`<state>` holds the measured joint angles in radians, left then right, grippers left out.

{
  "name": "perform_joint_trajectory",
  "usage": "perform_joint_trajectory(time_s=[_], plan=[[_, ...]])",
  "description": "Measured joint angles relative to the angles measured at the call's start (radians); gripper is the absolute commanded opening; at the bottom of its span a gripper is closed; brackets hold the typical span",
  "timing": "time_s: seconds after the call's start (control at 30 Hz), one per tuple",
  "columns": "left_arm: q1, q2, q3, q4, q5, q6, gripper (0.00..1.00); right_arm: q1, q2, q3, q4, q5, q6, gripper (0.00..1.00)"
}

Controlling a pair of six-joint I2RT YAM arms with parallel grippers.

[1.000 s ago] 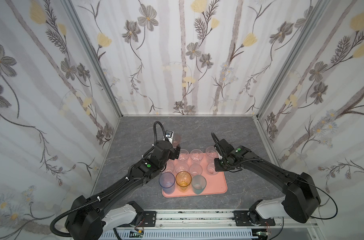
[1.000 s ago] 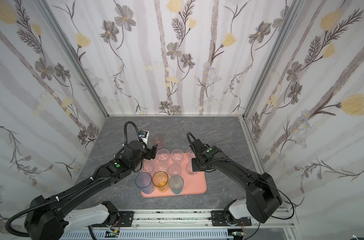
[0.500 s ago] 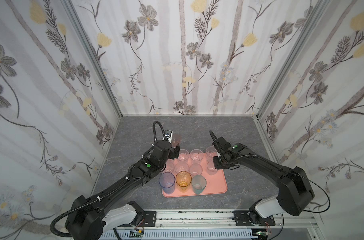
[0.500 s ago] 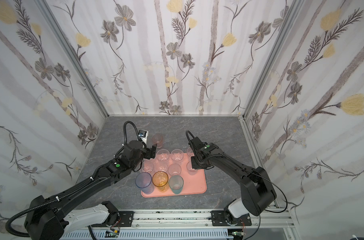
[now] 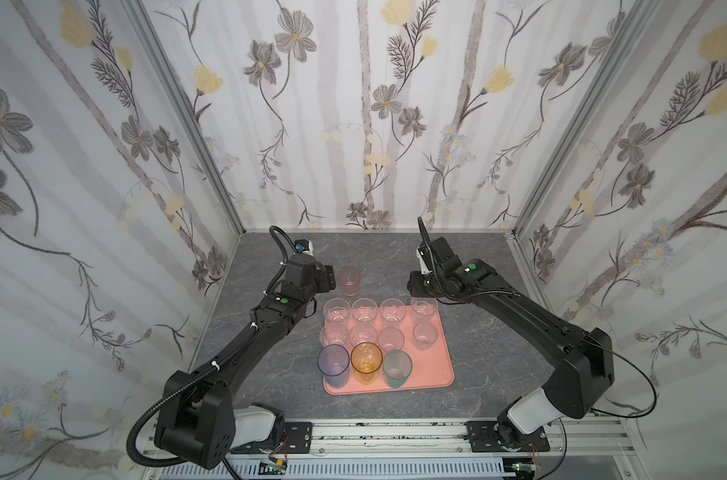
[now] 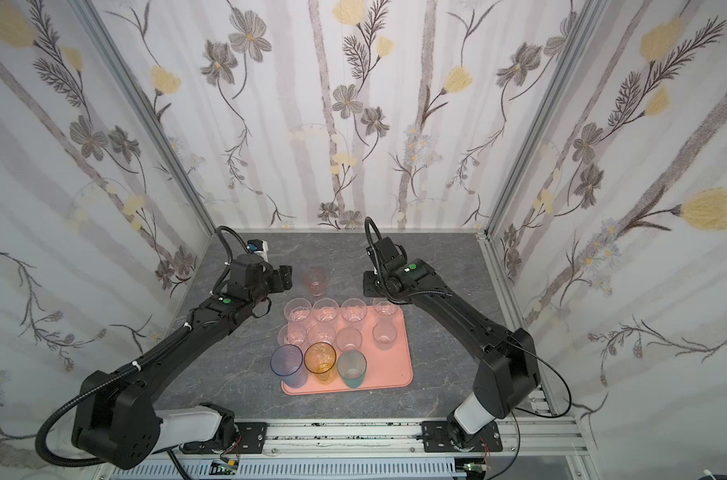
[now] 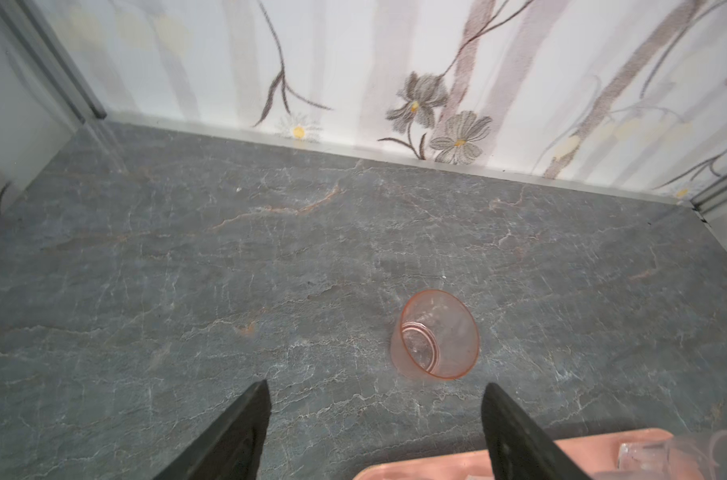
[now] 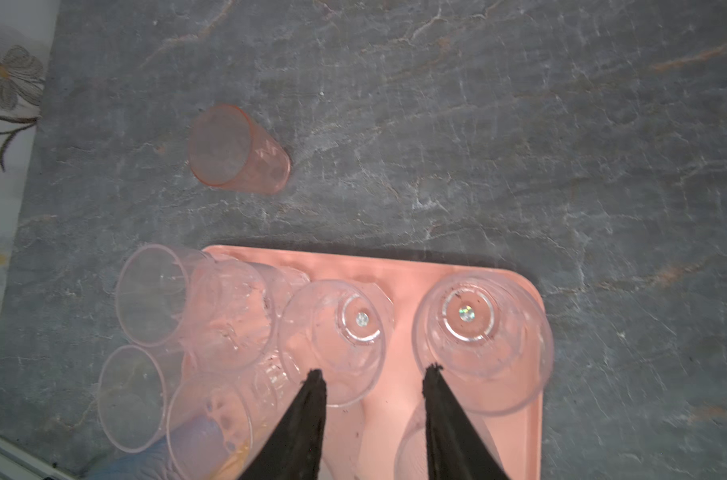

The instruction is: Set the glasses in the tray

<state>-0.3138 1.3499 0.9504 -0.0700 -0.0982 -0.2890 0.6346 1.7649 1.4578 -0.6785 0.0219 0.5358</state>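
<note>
**Eleven glasses on tray, one pink glass off it**

Eleven glasses stood upright on the tray [image 5: 434, 372] in both top views. Eight small clear glasses [image 5: 363, 309] filled two rows of four at the far side. A blue glass [image 5: 333, 365], an amber glass [image 5: 366, 360] and a teal glass [image 5: 397, 368] lined the near edge.

The twelfth, a short pink glass [image 5: 350, 281], stood upright on the grey table [image 5: 278, 374]. It was just beyond the tray's far left corner and apart from the rim.

The left gripper [image 7: 376, 386] was spread wide and held nothing. In the left wrist view the pink glass [image 7: 436, 336] stood ahead of the fingers, nearer one of them, not between them. In the top views this gripper sat just left of the pink glass, without contact.

The right gripper [image 8: 374, 372] was partly parted over the tray's far right area, with tray surface and parts of clear glasses showing in the gap. One fingertip [image 8: 435, 376] lined up with the rim of the corner clear glass [image 8: 478, 340]. Whether it touched could not be determined.
</note>
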Motion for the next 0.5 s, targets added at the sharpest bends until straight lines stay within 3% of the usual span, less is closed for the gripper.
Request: perform_joint_trajectory(time_s=[0.17, 0.33, 0.5], plan=[[0.024, 0.172, 0.116, -0.045, 0.13, -0.024, 0.77, 0.039, 0.079, 0.074, 0.063, -0.018, 0.014, 0.42], [0.03, 0.299, 0.188, -0.082, 0.189, -0.024, 0.7, 0.059, 0.077, 0.021, 0.088, -0.05, 0.021, 0.42], [0.029, 0.39, 0.24, -0.092, 0.233, -0.023, 0.56, 0.058, 0.053, -0.039, 0.102, -0.052, 0.021, 0.42]])
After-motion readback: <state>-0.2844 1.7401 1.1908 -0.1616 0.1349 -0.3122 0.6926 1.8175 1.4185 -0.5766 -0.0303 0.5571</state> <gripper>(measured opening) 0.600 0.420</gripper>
